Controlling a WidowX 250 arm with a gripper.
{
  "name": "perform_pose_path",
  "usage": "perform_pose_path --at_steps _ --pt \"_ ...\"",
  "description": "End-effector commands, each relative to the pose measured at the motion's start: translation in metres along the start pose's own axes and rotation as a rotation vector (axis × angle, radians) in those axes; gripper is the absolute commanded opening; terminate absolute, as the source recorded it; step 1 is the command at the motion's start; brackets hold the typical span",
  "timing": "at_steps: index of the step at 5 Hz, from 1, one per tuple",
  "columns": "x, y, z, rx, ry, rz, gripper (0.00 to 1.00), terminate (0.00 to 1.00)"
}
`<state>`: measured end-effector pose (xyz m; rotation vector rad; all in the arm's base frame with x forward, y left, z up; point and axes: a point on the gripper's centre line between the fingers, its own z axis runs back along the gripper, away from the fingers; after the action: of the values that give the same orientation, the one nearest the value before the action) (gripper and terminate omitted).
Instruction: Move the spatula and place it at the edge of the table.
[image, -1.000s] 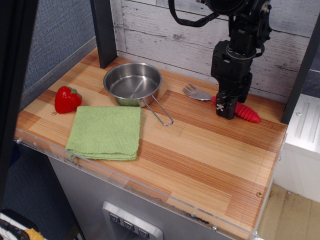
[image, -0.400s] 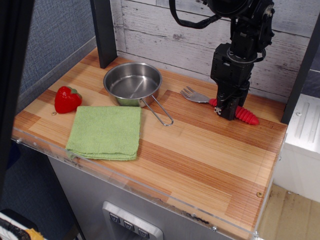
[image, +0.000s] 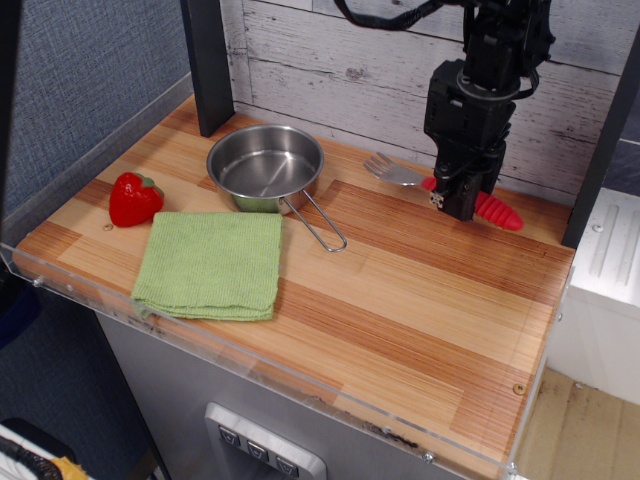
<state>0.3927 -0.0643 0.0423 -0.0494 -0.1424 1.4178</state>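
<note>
1. The hand (image: 458, 205) is closed on the spatula (image: 455, 194), gripping the red ribbed handle near the metal neck, lifted just off the surface (image: 420, 300).
2. It looks light and stiff; the ribs should resist slipping, though the off-centre hold may let it tilt.
3. The steel pan (image: 266, 166), green cloth (image: 212, 264) and strawberry (image: 134, 198) sit well off to the hand's side; nothing blocks the way.

No words, numbers or brand names can be read anywhere. The only sign is a small white mark low on the black claw (image: 459, 203), just above the table (image: 400, 300); it looks like a skull and crossbones, though it is too small to be sure
</note>
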Motion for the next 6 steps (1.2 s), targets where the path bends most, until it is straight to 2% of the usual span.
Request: perform_pose_path --at_steps 1,3,4,6 --pt "-0.007 0.015 0.078 -0.142 -0.042 -0.038 0.0 0.0" --pt "-0.012 0.076 0.105 -0.183 -0.042 -0.058 0.0 0.0" --pt "-0.012 0.099 0.108 -0.182 -0.046 -0.069 0.0 0.0" --pt "-0.016 0.137 0.096 -0.162 -0.036 -0.103 0.0 0.0"
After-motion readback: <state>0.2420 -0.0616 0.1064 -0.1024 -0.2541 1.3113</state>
